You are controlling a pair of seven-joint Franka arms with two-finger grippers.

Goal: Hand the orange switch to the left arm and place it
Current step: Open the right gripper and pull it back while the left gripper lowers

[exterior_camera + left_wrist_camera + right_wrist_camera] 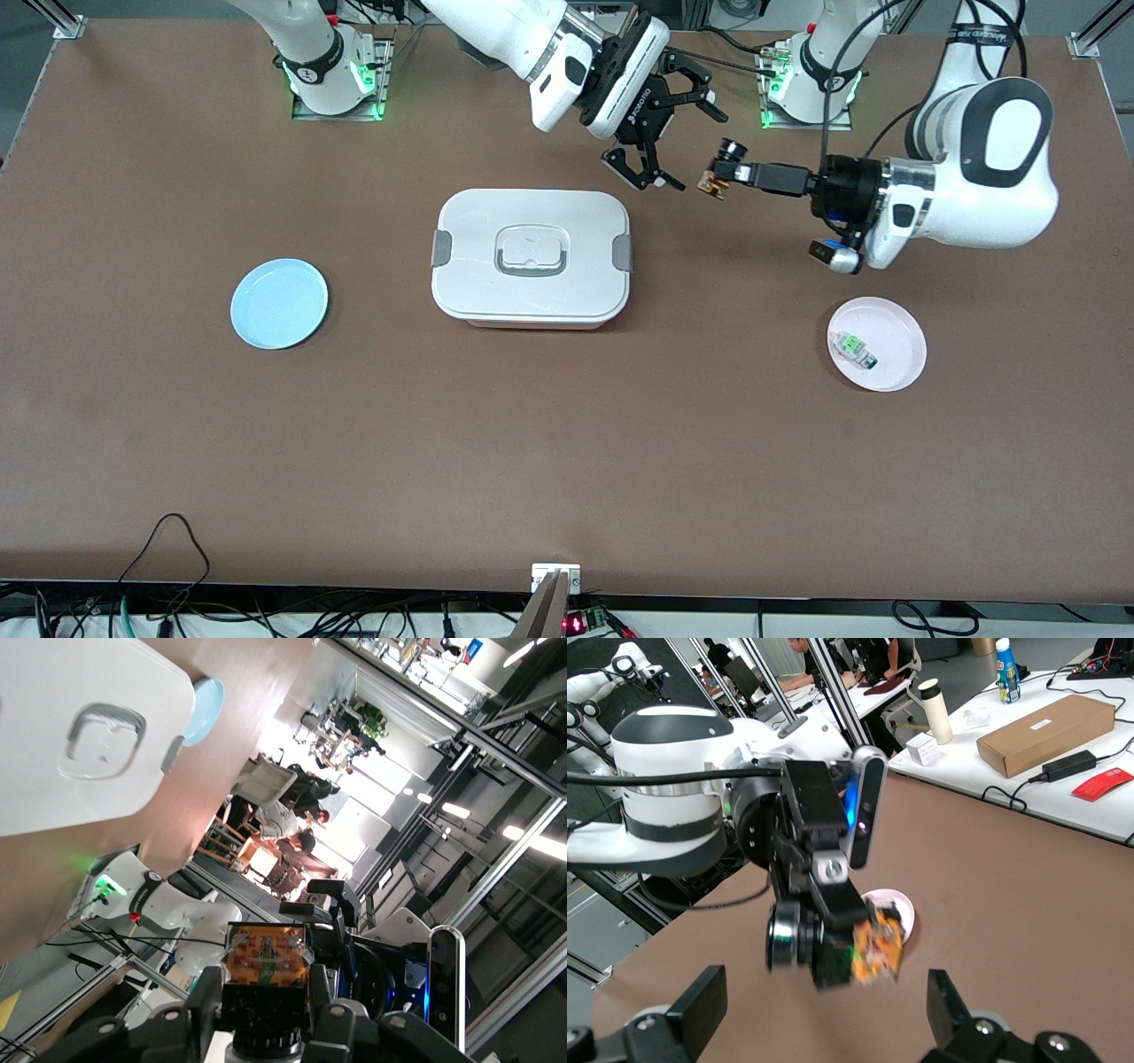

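Nearest the front camera, toward the left arm's end of the brown surface (pixel 567 461): a pink plate (pixel 897 330) carrying a small green-and-white component (pixel 854 348); toward the right arm's end, slightly farther, a light blue plate (pixel 279 303), bare; between the two plates, a little farther still, the white box (pixel 532 257), lid on, grey latches at both short sides, grey-outlined handle recess on top; farther again, up in the air over bare surface just off the box's corner toward the left arm's end, the orange switch (pixel 714 183), pinched in the left end effector (pixel 728 172), fingers pressed onto it, round black end pointing toward the bases, orange part on the camera side; right beside it, the right end effector (pixel 678 146), fingers spread wide, lined up on either side of the switch in the right wrist view, not touching it.
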